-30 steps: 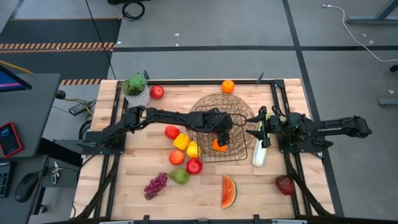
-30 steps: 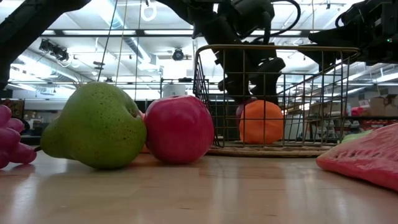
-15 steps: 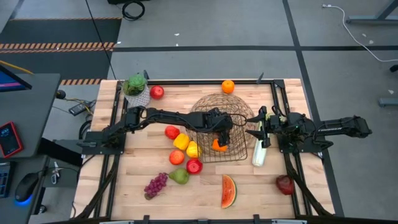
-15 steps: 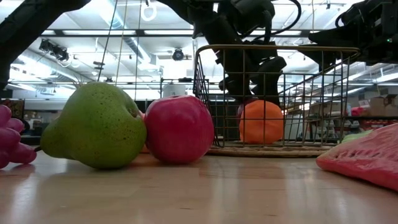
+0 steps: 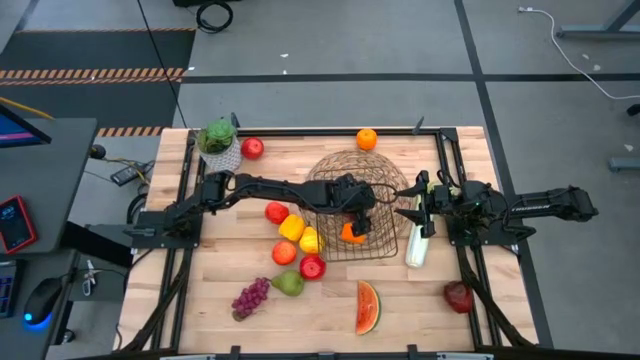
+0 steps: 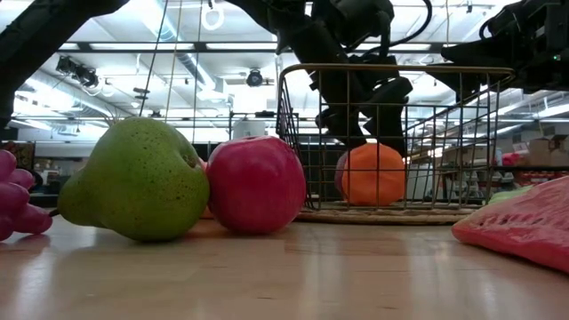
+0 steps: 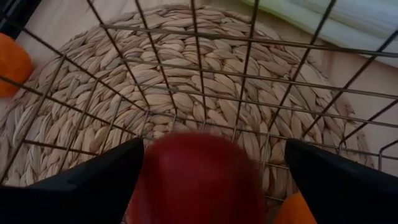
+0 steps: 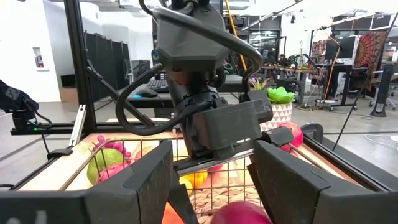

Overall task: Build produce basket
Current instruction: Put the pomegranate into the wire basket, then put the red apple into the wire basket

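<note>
While the left hand (image 5: pixel 357 214) hangs spread inside the basket (image 5: pixel 385 175) over an apple (image 7: pixel 196 177) and an orange (image 6: pixel 373 174), the right hand (image 5: pixel 418 207), half open, waits beside it. Most produce lies on the desk (image 5: pixel 220 270); barely begun.

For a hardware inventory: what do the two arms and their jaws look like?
Both arms are matte black with boxy joints. The left gripper has a blocky grey-black housing with looping black cables; the right gripper has flat dark fingers.
</note>
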Controlling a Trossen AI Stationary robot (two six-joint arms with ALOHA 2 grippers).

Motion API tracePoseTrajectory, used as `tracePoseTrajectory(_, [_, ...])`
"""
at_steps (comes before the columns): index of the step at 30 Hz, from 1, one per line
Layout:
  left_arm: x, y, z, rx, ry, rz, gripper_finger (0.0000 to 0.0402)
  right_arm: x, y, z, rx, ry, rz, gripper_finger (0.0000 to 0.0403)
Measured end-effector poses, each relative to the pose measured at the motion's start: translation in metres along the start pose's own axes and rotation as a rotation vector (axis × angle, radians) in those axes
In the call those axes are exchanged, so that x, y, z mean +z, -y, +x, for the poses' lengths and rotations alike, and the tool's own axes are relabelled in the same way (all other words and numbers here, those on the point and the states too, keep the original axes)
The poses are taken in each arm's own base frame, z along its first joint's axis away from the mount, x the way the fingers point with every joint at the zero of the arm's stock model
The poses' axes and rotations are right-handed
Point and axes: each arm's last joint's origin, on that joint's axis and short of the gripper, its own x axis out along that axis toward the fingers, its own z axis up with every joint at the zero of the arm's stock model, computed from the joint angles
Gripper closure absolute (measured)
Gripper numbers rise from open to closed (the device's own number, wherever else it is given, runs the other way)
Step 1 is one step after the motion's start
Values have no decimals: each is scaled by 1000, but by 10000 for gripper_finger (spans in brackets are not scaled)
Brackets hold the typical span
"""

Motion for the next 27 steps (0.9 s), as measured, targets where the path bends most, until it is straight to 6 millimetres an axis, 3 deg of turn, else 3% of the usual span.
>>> tracePoseTrajectory(10, [6,0,0,21,68,-52,2,0,0,0,0,0,0,172])
tracePoseTrajectory(18, [12,6,-6,24,118,45,2,0,0,0,0,0,0,172])
tracePoseTrajectory(27, [21,16,-35,127,165,98,1,0,0,0,0,2,0,172])
